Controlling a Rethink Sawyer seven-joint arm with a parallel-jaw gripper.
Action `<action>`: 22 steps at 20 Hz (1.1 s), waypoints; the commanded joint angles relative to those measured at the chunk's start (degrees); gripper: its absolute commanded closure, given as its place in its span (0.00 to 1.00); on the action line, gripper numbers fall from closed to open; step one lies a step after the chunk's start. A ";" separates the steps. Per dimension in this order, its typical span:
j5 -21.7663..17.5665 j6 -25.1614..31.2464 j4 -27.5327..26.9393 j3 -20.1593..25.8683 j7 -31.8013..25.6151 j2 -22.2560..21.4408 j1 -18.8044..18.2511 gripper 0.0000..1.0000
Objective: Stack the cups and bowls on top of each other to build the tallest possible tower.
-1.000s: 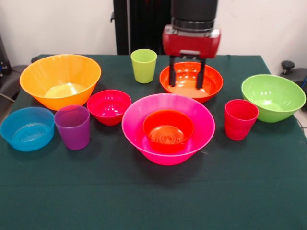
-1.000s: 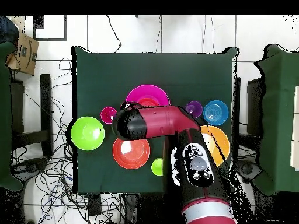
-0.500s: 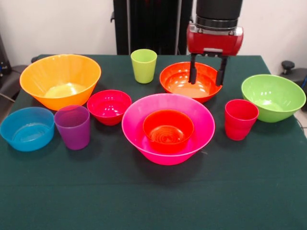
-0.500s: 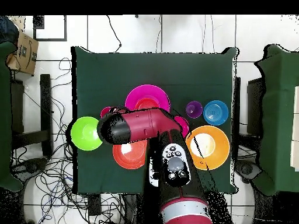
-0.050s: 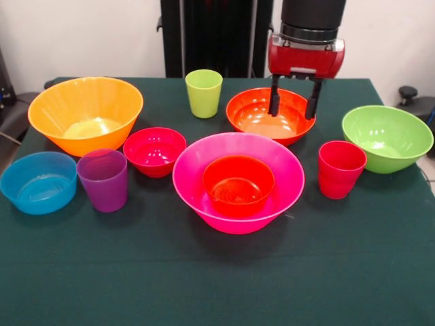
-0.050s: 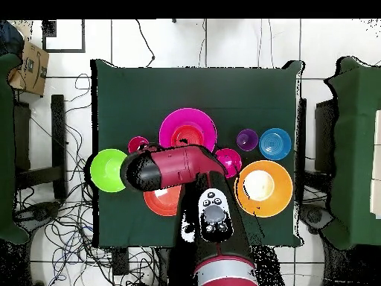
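My gripper [image 5: 293,112] is open and holds nothing. It hangs over the right side of the orange-red bowl [image 5: 258,119], fingertips [image 5: 274,107] well above the rim. In front stands the tower: the wide pink bowl [image 5: 190,178] with a small orange bowl [image 5: 238,183] nested in it. The green bowl [image 5: 387,138] and red cup [image 5: 341,168] are to the right. The lime cup [image 5: 204,93], yellow-orange bowl [image 5: 85,112], small red bowl [image 5: 154,151], purple cup [image 5: 103,180] and blue bowl [image 5: 39,182] are to the left. From overhead the arm [image 6: 175,165] hides the gripper.
The overhead view shows the pink bowl [image 6: 170,123], green bowl [image 6: 106,170], yellow-orange bowl [image 6: 263,188] and blue bowl [image 6: 274,144] on the dark green table [image 6: 223,89]. Chairs and cables surround the table.
In the front view the gripper moved right, from the middle of the orange-red bowl to its right side. It has held almost still for the last half second. No bowl or cup moved.
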 commanded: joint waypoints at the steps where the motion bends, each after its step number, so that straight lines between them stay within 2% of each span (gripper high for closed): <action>1: 1.61 -4.96 1.76 -1.52 10.59 6.54 1.94 0.00; 7: 2.20 -10.05 0.00 -3.45 10.49 10.70 3.44 0.00; 18: 4.81 -10.20 0.95 -4.57 9.27 10.12 4.67 0.00; 22: 5.95 -9.03 1.90 -4.93 9.81 8.69 5.72 0.00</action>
